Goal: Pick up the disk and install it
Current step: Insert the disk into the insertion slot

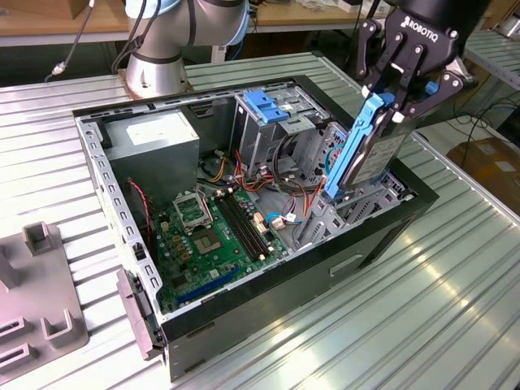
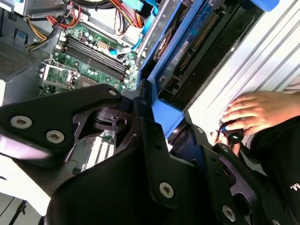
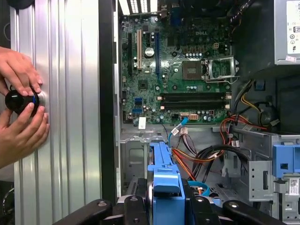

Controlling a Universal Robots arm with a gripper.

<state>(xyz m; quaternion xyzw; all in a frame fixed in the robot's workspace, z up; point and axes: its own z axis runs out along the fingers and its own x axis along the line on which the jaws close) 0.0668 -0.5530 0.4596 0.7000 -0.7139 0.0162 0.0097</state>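
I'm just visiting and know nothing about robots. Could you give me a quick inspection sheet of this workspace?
Surface: ribbed metal table holding an open computer case.
Job's things: disk held tilted on end over the case's front bay, not yet seated.
Clutter: grey slotted block at the exterior view's left.
Tool: tool shut on the disk.
Cables: red, orange and yellow wires inside the case.
Surroundings: a person's hands around a black knob; cardboard box beyond the table.
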